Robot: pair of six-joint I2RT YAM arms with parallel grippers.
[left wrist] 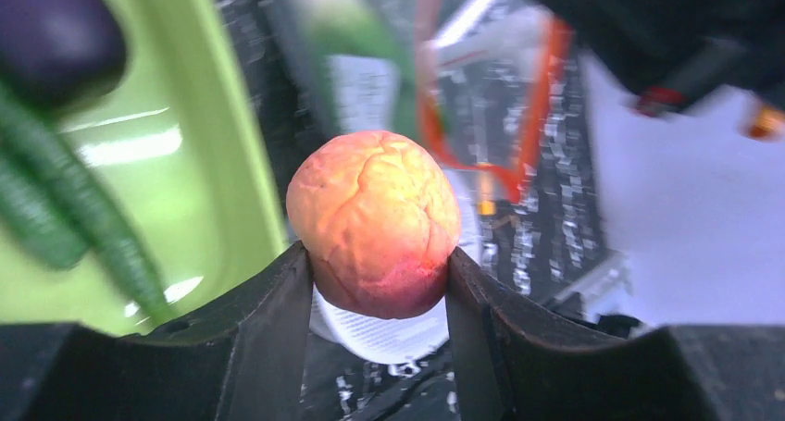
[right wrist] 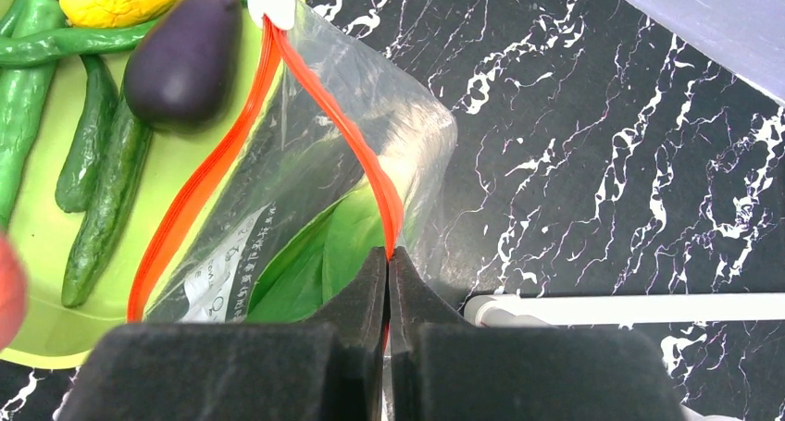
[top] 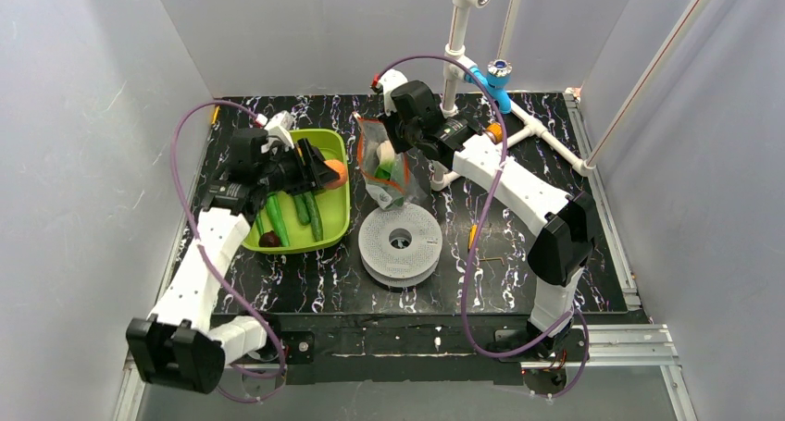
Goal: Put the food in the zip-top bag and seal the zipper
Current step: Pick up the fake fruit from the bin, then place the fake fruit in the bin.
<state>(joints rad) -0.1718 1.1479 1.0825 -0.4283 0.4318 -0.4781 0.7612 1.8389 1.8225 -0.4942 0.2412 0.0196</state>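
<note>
My left hand is clamped on the orange-red fruit, toward the far-left corner of the desk. My right hand is closed tight on the zipper of the zip-top bag.

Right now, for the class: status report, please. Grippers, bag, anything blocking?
Left gripper shut on orange-red fruit. Right gripper pinching zipper, bag mouth open, leafy stalk inside. Nothing seen between fruit and bag.

Reaching up from the lower left of the overhead frame with the left arm; clamping the left gripper on the orange fruit. Stretching from lower right toward upper centre with the right arm; pinching the right gripper tight on the zipper.
</note>
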